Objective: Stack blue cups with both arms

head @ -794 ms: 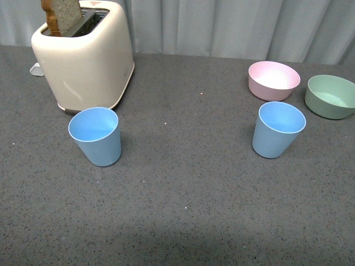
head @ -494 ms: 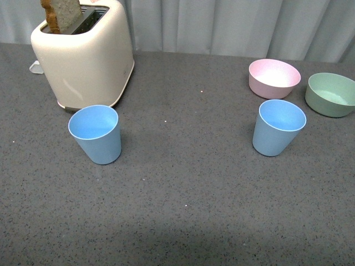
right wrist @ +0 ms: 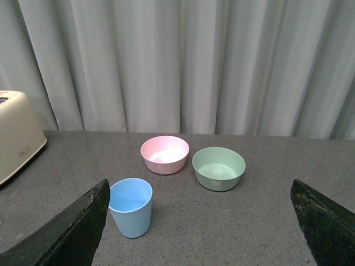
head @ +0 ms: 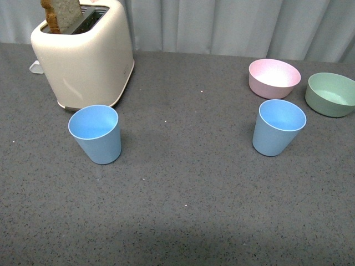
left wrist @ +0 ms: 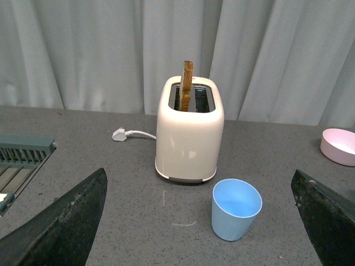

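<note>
Two light blue cups stand upright and empty on the grey table. One blue cup (head: 96,134) is at the left, just in front of the toaster; the left wrist view shows this cup (left wrist: 236,209) ahead of my left gripper (left wrist: 202,221), whose black fingers (left wrist: 66,221) are spread wide with nothing between them. The other blue cup (head: 278,128) stands at the right; in the right wrist view this cup (right wrist: 130,206) sits close to one black finger (right wrist: 72,230) of my open, empty right gripper (right wrist: 199,227). Neither arm appears in the front view.
A cream toaster (head: 86,52) with a slice of bread (head: 61,14) in its slot stands at the back left, its plug (left wrist: 119,134) lying beside it. A pink bowl (head: 273,78) and a green bowl (head: 331,95) sit behind the right cup. A grey rack (left wrist: 22,160) lies further left.
The front view shifted very slightly between the oldest frame and now. The cups, bowls and toaster have not moved.
</note>
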You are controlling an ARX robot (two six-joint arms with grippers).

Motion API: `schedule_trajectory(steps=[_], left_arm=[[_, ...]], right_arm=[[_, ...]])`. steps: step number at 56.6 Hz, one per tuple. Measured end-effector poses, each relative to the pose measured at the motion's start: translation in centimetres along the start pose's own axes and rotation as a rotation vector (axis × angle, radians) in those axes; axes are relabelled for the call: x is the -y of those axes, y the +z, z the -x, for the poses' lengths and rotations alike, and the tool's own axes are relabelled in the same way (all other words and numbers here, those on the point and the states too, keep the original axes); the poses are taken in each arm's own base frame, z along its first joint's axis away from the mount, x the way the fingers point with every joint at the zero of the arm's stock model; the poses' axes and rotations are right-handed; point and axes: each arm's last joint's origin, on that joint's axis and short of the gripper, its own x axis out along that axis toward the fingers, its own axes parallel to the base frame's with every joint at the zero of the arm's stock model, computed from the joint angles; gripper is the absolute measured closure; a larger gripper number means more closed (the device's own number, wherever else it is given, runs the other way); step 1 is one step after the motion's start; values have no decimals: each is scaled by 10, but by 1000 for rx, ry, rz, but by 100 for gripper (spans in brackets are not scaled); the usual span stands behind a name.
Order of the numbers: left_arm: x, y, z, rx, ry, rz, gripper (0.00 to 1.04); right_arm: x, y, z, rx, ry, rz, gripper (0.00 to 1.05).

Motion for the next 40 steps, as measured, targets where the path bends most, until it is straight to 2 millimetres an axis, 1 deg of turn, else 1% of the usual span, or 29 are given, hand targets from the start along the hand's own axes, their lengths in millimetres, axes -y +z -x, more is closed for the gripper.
schedule_trajectory(steps=[10, 12, 13, 17, 20, 23, 31, 39, 40], left_arm=[[0, 0, 0, -6, 11, 2, 7], [0, -1, -1, -103, 85, 32, 7], [-1, -3, -2, -201, 147, 40, 7], [-1, -7, -11, -330, 223, 55, 7], [-2, -7, -25, -363, 232, 83, 7], [-3, -2, -44, -375, 211, 126, 7], [-2, 5, -82, -421, 164, 157, 7], [1, -7, -123, -582, 133, 185, 7], [1, -8, -126, -590, 131, 186, 7]], right_arm=[[0, 0, 0, 0, 0, 0, 10], [0, 0, 0, 1, 0, 0, 10], [0, 0, 0, 0, 0, 0, 10], [0, 0, 0, 1, 0, 0, 10], [0, 0, 0, 0, 0, 0, 10], [0, 0, 0, 0, 0, 0, 10], [0, 0, 0, -1, 0, 0, 10], [0, 0, 0, 0, 0, 0, 10], [0, 0, 0, -1, 0, 0, 10]])
